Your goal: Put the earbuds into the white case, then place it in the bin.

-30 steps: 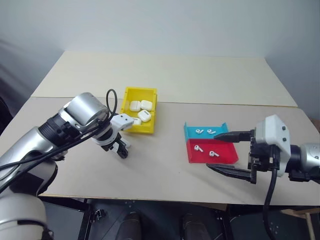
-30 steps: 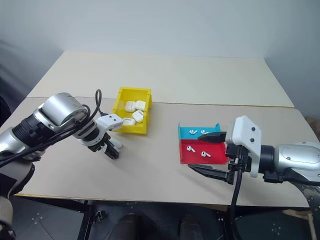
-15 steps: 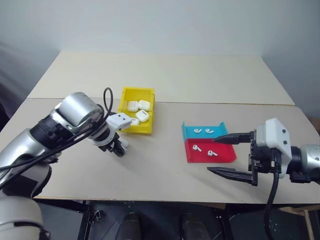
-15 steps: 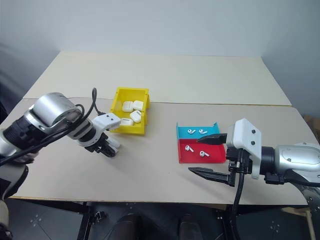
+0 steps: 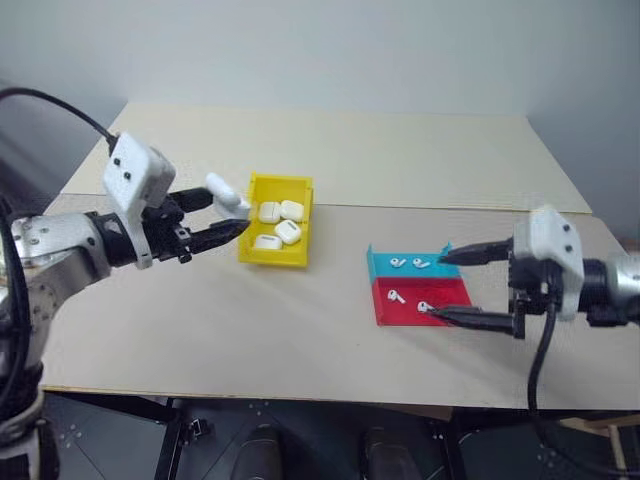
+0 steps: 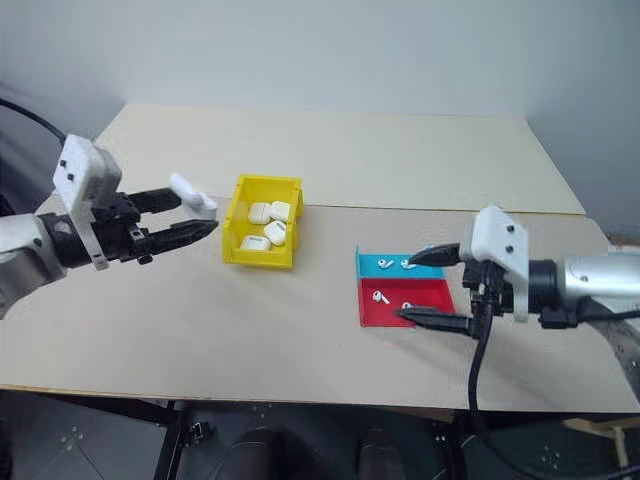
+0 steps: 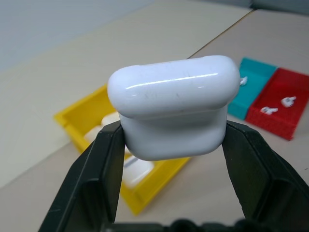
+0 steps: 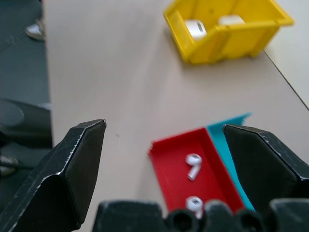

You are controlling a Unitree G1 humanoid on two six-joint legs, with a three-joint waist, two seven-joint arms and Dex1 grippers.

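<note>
While the left hand (image 5: 222,222) was clamped on a white case (image 7: 174,104), holding it in the air just beside the yellow bin (image 5: 252,252) on the side away from the trays, the job stood at its first step: getting the earbuds into that case. In the left wrist view its lid looked open, the two black fingers (image 7: 91,181) pressing on the lower half. Several more cases lay inside the bin. The right hand (image 5: 468,286) stood with its fingers wide apart and nothing between them, hovering at the red tray (image 5: 455,315), well away from the bin. One earbud pair (image 8: 192,185) lay in that red tray, another in the blue tray (image 5: 378,266) touching it on the bin-facing side's far edge. Next, I judge, an earbud had to be pinched out of the red tray, a fiddly pick given how small and glossy they were.
</note>
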